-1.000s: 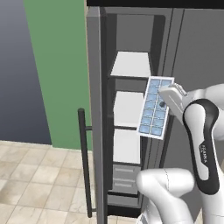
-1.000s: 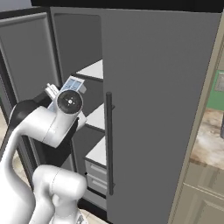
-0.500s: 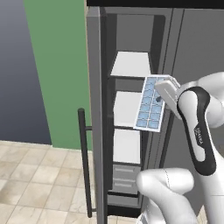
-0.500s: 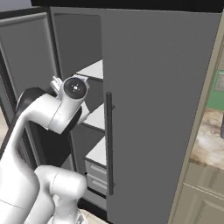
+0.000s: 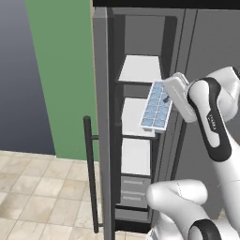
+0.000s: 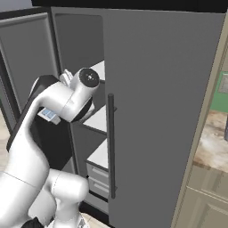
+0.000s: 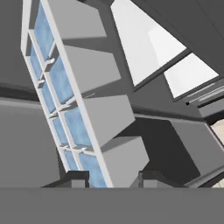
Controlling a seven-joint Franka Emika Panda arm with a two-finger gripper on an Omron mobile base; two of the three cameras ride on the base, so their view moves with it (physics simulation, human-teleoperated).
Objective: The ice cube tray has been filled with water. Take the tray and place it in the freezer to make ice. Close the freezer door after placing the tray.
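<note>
The ice cube tray (image 5: 157, 105), white with light-blue cells, hangs tilted steeply in front of the open freezer (image 5: 140, 70), level with its middle white shelf (image 5: 136, 111). My gripper (image 5: 165, 99) is shut on the tray's upper right end. In the hand view the tray (image 7: 65, 100) runs up from between my fingertips (image 7: 77, 177), its cells seen at a slant. A corner of the tray (image 6: 48, 115) pokes out below my forearm in the right base view. The freezer door (image 5: 103, 122) stands wide open, seen edge-on, with its dark bar handle (image 5: 89, 173) toward me.
White shelves (image 7: 151, 48) and grey drawers (image 5: 133, 187) fill the freezer compartment. The wider fridge door (image 6: 164, 111) to the right is closed, with a dark vertical handle (image 6: 111, 147). A green wall (image 5: 61, 70) lies left of the open door, and beige floor tiles (image 5: 37, 197) below.
My hand has carried the tray a little left and up, closer to the freezer opening, and the forearm has swung higher. The grip is unchanged.
</note>
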